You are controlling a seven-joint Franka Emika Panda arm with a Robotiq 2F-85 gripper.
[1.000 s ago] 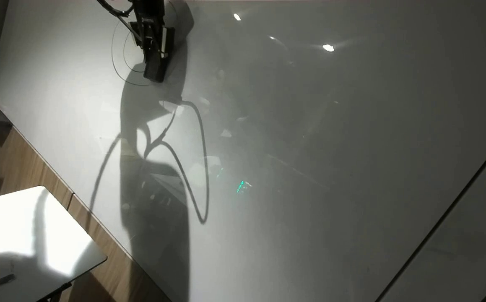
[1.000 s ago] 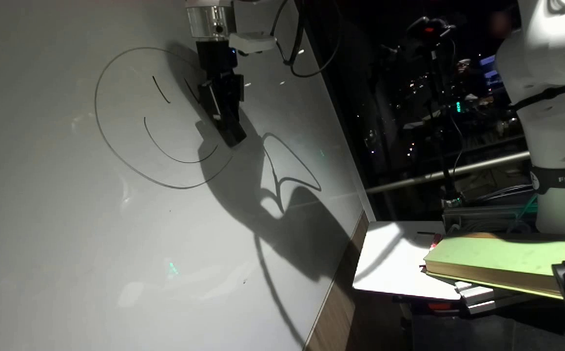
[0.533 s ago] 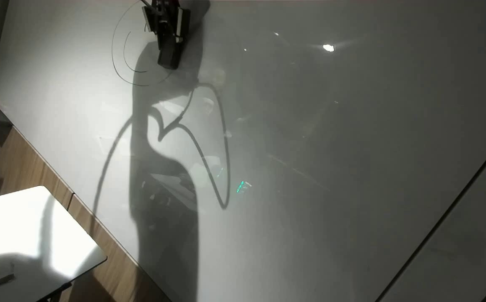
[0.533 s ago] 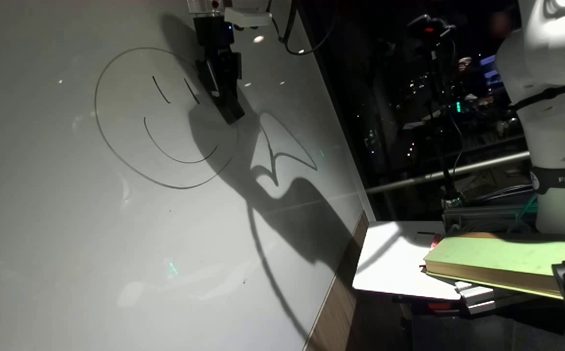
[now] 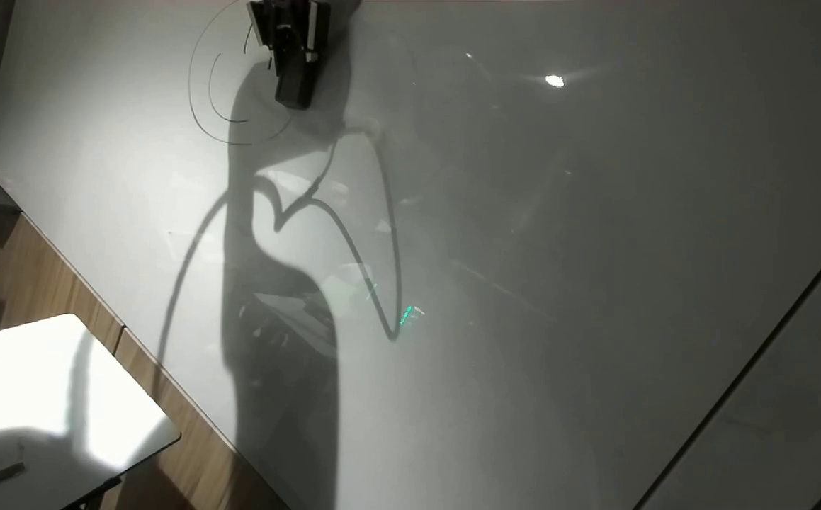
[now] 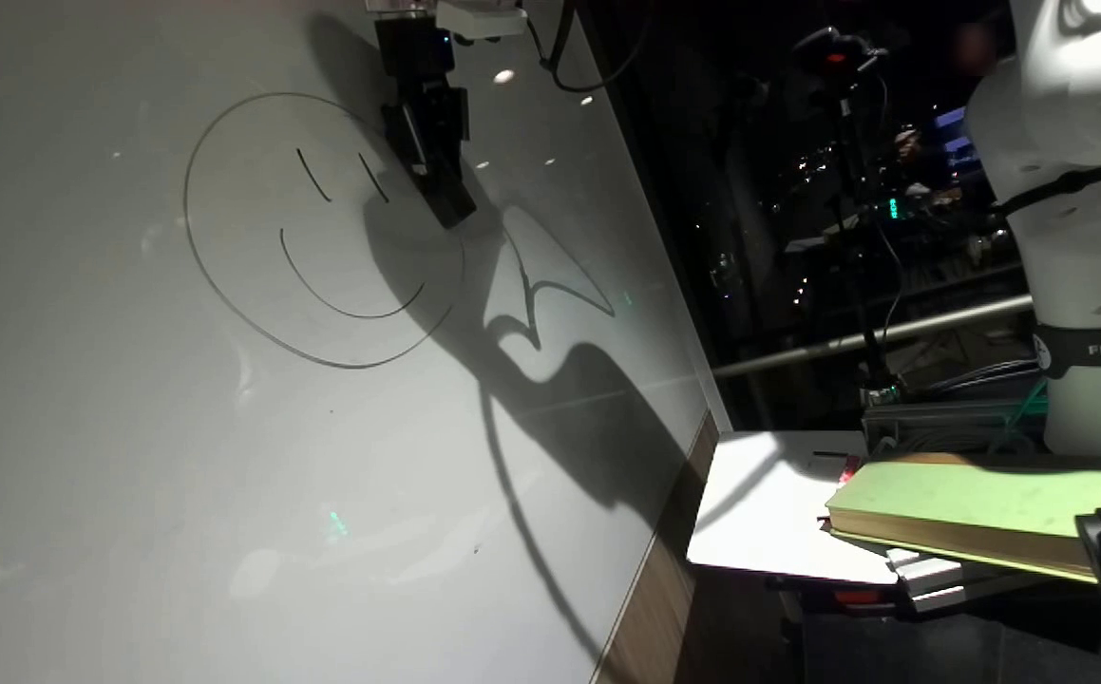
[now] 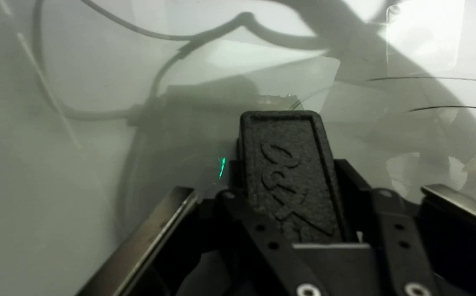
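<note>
Eraser (image 7: 289, 172) clamped at the whiteboard (image 6: 132, 494); wiping looks barely begun

Gripper (image 7: 292, 181) grasps it by both sides, near the right edge of the drawn ring (image 6: 355, 367) in an exterior view; can't tell from here whether it touches the whiteboard. Most is left, I'd judge: eye strokes (image 6: 313, 175), mouth (image 6: 360, 316) and most of the ring show. Done, perhaps: one small gap at the ring's lower right. Long axis runs straight out from the gripper; free end points down and slightly right there, up and slightly left in the wrist view.
</note>
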